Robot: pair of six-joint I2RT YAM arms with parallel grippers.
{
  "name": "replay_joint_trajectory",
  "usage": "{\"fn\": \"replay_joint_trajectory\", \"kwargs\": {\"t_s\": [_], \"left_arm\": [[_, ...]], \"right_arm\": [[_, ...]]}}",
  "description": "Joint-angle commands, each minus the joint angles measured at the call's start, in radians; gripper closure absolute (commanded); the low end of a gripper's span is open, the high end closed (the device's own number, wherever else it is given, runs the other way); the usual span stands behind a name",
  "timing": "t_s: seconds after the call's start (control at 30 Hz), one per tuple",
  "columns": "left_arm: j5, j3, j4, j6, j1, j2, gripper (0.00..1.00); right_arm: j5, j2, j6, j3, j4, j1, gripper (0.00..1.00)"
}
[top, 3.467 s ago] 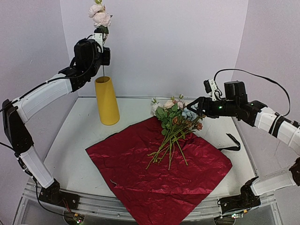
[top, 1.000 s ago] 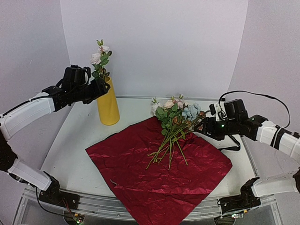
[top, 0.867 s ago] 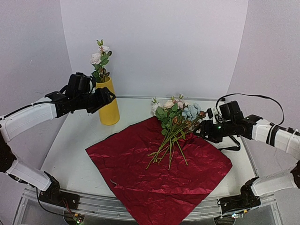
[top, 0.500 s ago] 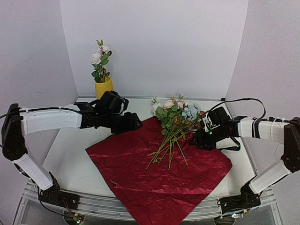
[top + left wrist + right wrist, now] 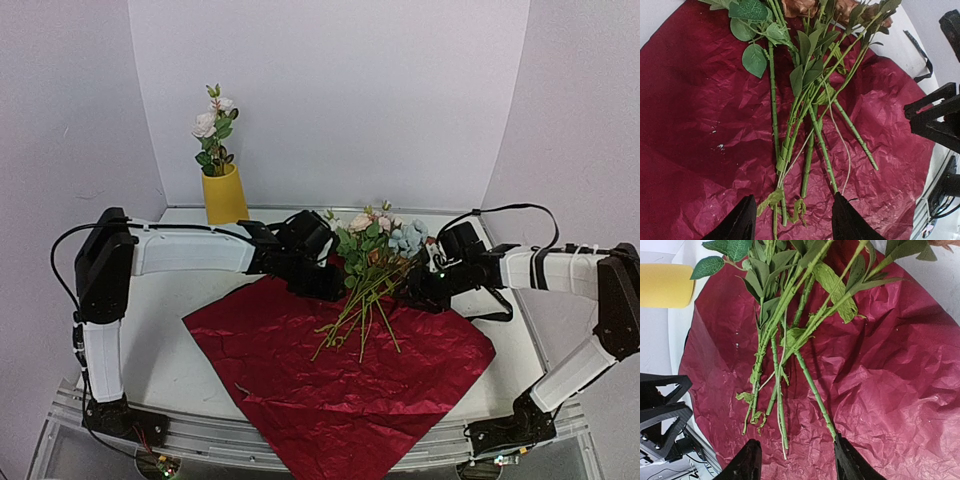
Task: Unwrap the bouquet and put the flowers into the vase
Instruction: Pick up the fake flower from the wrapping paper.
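**A:** Where's the bunch lying?

**B:** The flowers (image 5: 365, 285) are loose on the opened red paper (image 5: 300, 370), mid-table. Heads toward the back wall, cut ends fanned toward the near edge. Long axis runs back to front, with the cut ends drifting a little left.

**A:** Arms?

**B:** One each side. The left gripper (image 5: 792, 200) is low, just beside the stems on their left. The right gripper (image 5: 795, 440) is opposite, on their right, a shade further off.

**A:** Jaws?

**B:** Both spread, nothing pinched. Each pair of fingers opens crosswise to the stems. In the wrist views the cut ends show in or just ahead of the gap. I can't tell whether the fingers are down at stem level.

**A:** Vase?

**B:** The vase (image 5: 226, 196) stands upright at the back left, well apart from the bunch, with a sprig (image 5: 212, 125) in it already.

**A:** Who picks?

**B:** My guess is the left. It's nearer the stems and on the vase side. It would close across one stem, then tip it upright.
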Motion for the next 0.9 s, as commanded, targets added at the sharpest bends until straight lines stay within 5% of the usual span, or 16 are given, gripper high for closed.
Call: {"fn": "replay_joint_trajectory", "kwargs": {"t_s": [0.0,0.2,0.4,0.87], "left_arm": [[0.003,0.091,-0.034,0.097,0.002,0.063,0.49],[0.012,0.167,-0.042,0.175,0.003,0.148,0.48],[0.025,0.223,-0.044,0.199,0.003,0.218,0.33],[0.039,0.282,-0.044,0.212,0.003,0.319,0.41]], "right_arm": [[0.007,0.037,0.019,0.04,-0.002,0.016,0.53],[0.049,0.123,-0.036,0.079,0.016,0.045,0.58],[0.09,0.213,-0.092,0.146,0.013,0.078,0.57],[0.128,0.361,-0.13,0.222,-0.016,0.099,0.63]]}}
